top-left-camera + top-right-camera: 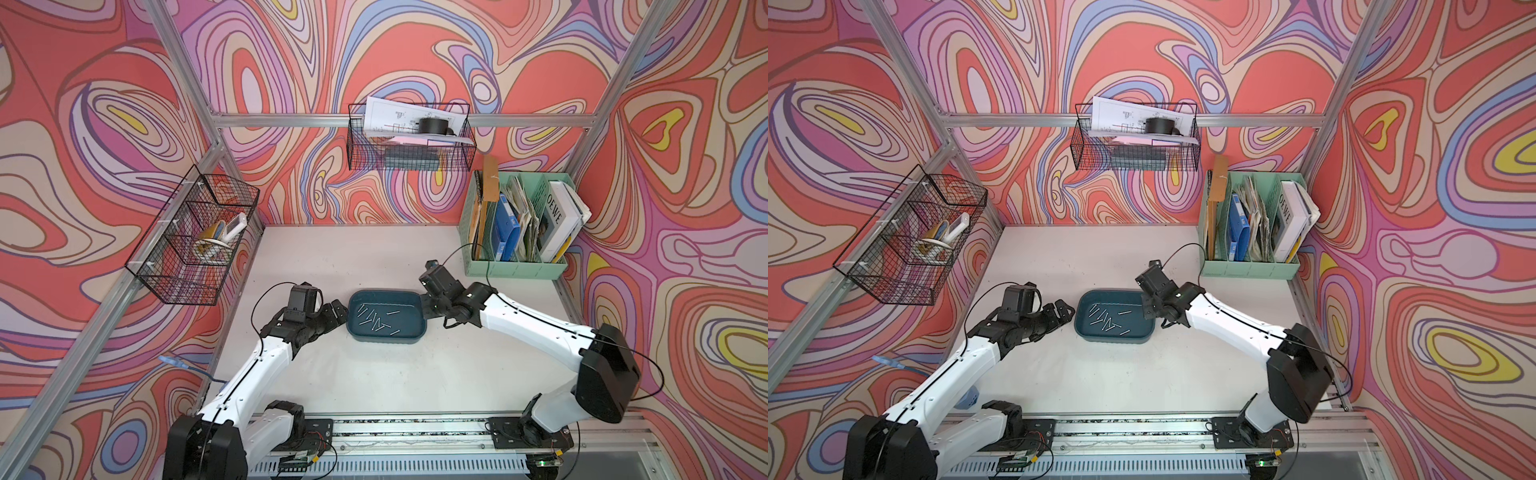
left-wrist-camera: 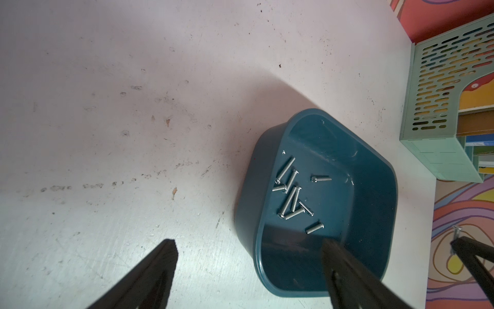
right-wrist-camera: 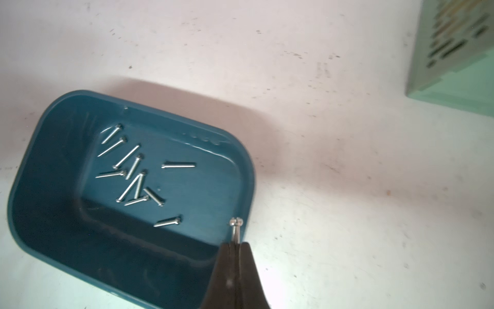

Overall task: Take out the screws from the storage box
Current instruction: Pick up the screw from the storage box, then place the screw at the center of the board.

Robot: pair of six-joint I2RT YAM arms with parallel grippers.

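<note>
The storage box (image 1: 386, 341) (image 1: 1113, 341) is a dark teal tray in the middle of the white table. Several silver screws (image 1: 376, 322) (image 1: 1106, 321) (image 2: 291, 195) (image 3: 133, 176) lie loose on its floor. My right gripper (image 3: 235, 243) (image 1: 428, 307) hangs over the tray's right end, shut on one screw (image 3: 235, 227) whose head sticks out past the fingertips, above the rim. My left gripper (image 2: 250, 243) (image 1: 337, 312) is open at the tray's left end (image 2: 248, 187), both fingers just outside the wall, holding nothing.
A mint green file organizer (image 1: 519, 224) with books stands at the back right. One black wire basket (image 1: 195, 245) hangs on the left wall and another (image 1: 409, 141) on the back wall. Bare table (image 1: 374, 382) lies in front of the tray.
</note>
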